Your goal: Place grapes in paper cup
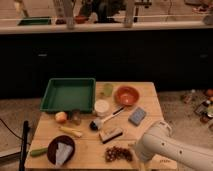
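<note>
The grapes (118,153), a flat dark reddish-brown cluster, lie on the wooden table (150,107) near its front edge. The white paper cup (102,107) stands upright mid-table, just right of the green tray (70,94). My white arm (165,147) comes in from the lower right. My gripper (139,159) is at its lower left end, just right of the grapes and mostly hidden by the arm. The grapes are not lifted.
An orange bowl (126,95) and a green cup (107,90) are behind the white cup; a blue sponge (137,115), a brush (102,121) and a small block (111,133) lie between cup and grapes. An apple (61,117), a banana (71,131) and a dark bowl (61,150) sit at left.
</note>
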Controlling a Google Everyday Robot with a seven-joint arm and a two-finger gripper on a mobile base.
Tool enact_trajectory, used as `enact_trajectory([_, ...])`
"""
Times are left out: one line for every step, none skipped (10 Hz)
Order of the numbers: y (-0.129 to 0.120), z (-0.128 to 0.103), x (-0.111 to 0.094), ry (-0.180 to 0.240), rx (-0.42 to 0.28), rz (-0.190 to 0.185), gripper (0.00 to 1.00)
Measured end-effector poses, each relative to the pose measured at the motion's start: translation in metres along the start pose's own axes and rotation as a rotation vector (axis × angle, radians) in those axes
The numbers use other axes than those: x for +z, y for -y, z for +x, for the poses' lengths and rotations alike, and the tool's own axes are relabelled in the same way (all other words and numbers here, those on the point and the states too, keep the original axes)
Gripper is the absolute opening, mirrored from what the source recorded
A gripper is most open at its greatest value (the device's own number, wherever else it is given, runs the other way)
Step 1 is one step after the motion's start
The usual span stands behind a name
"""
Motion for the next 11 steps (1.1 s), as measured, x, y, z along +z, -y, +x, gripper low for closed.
enact_trajectory([0.000, -0.003, -0.002, 0.001, 0.019, -0.004, 0.80])
enact_trajectory([0.001, -0.007, -0.002, 0.015, 0.030, -0.007, 0.80])
enact_trajectory([0.001, -0.011, -0.001, 0.027, 0.039, -0.009, 0.80])
enact_trajectory([0.005, -0.021, 0.000, 0.054, 0.048, -0.011, 0.80])
enact_trajectory([0.007, -0.025, 0.000, 0.065, 0.054, -0.009, 0.80])
enact_trajectory([0.010, -0.029, 0.001, 0.079, 0.066, -0.005, 0.80])
enact_trajectory([0.014, -0.033, 0.002, 0.092, 0.082, 0.001, 0.80])
enact_trajectory([0.017, -0.034, 0.002, 0.099, 0.090, 0.004, 0.80])
enact_trajectory([0.020, -0.036, 0.003, 0.107, 0.102, 0.010, 0.80])
enact_trajectory([0.024, -0.038, 0.003, 0.114, 0.110, 0.015, 0.80])
enact_trajectory([0.028, -0.040, 0.004, 0.120, 0.114, 0.020, 0.80])
